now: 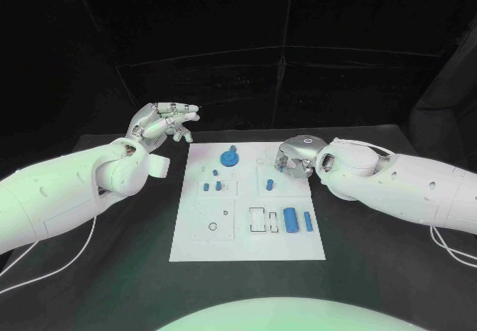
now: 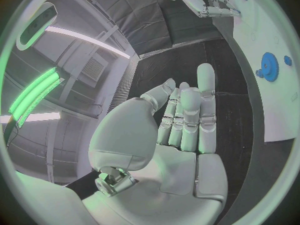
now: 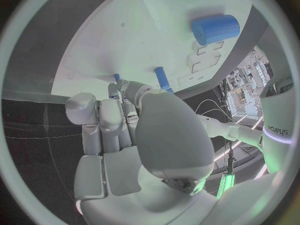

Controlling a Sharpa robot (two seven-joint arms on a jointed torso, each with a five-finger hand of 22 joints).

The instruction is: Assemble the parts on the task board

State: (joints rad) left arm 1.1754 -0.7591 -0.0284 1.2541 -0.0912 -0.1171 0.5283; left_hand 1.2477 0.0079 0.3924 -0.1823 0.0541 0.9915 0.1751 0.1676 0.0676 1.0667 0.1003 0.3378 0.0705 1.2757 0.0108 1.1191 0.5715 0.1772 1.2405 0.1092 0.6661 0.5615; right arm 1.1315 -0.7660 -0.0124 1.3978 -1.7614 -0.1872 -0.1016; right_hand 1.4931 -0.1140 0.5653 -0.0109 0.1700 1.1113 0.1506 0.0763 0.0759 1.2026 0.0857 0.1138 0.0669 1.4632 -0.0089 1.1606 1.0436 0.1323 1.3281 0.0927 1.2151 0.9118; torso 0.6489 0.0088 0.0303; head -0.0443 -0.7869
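The white task board (image 1: 249, 234) lies in the middle of the black table. On it are a blue gear (image 1: 229, 158), small blue pegs (image 1: 213, 185), a peg (image 1: 270, 184), a thick blue cylinder (image 1: 291, 219) and a thin blue bar (image 1: 308, 221). My left hand (image 1: 164, 123) is raised off the board's rear left corner, fingers partly curled and empty (image 2: 187, 120). My right hand (image 1: 298, 155) hovers over the board's rear right, fingers curled down. In the right wrist view its fingertips (image 3: 115, 92) sit by a small blue piece (image 3: 116, 77); a grip cannot be made out. The peg (image 3: 162, 79) stands beside the thumb.
Empty cut-out slots (image 1: 260, 219) lie beside the thick cylinder (image 3: 215, 29). A white cable (image 1: 60, 255) runs over the table at the left and another (image 1: 447, 245) at the right. Black table (image 1: 139, 276) surrounds the board.
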